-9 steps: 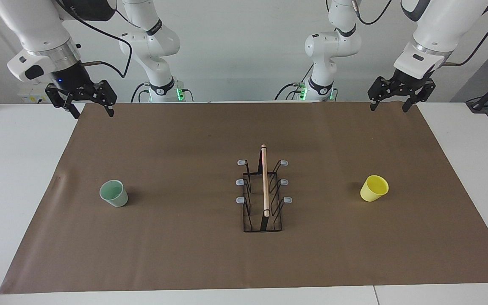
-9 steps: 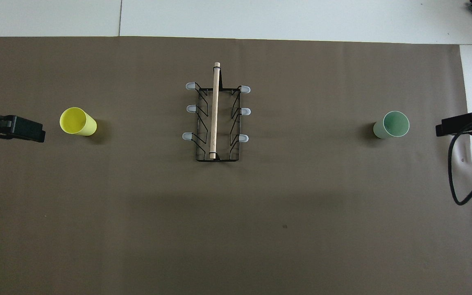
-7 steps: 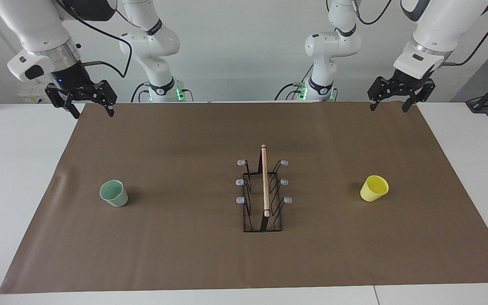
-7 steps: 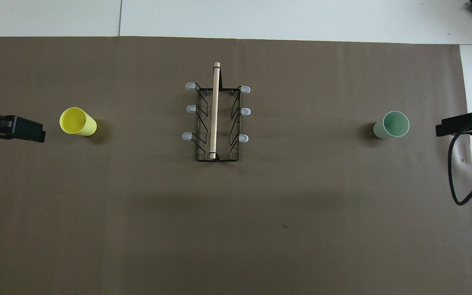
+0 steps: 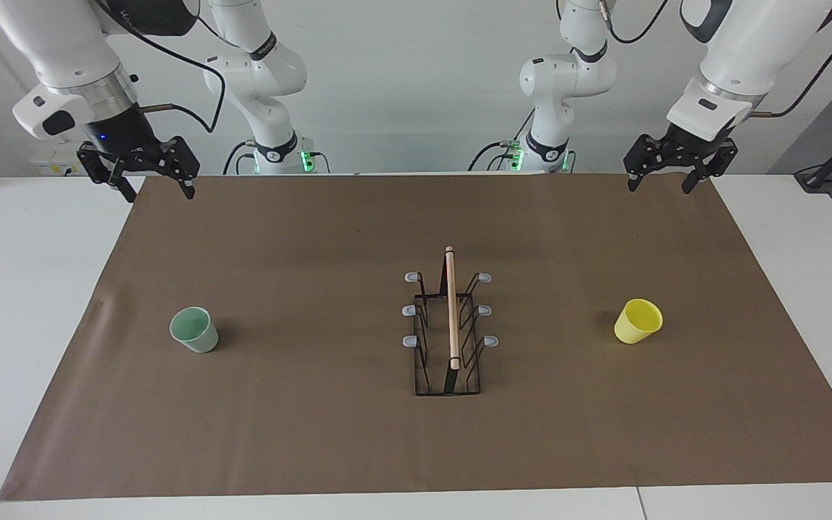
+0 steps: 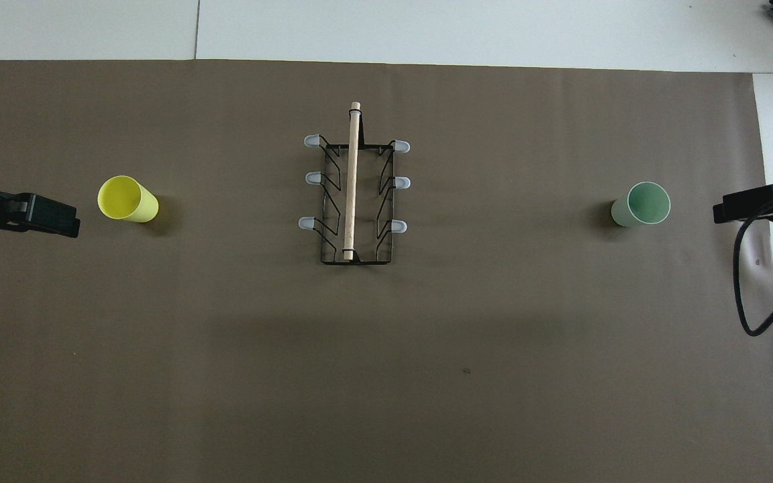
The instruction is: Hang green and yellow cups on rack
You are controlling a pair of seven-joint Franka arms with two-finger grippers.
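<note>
Both grippers are hanging raised with fingers spread and nothing between them, left gripper (image 5: 658,174) toward the yellow cup (image 5: 637,321), right gripper (image 5: 155,178) toward the green cup (image 5: 193,329), probably staged for pickup, rack (image 5: 449,326) midway with prongs bare.

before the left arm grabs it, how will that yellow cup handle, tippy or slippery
The yellow cup looks like thin plastic, so probably light and somewhat squeezable. Standing upright on its narrower base, it may tip if nudged near the rim. Its smooth tapered wall could slip downward out of a loose grip.
</note>
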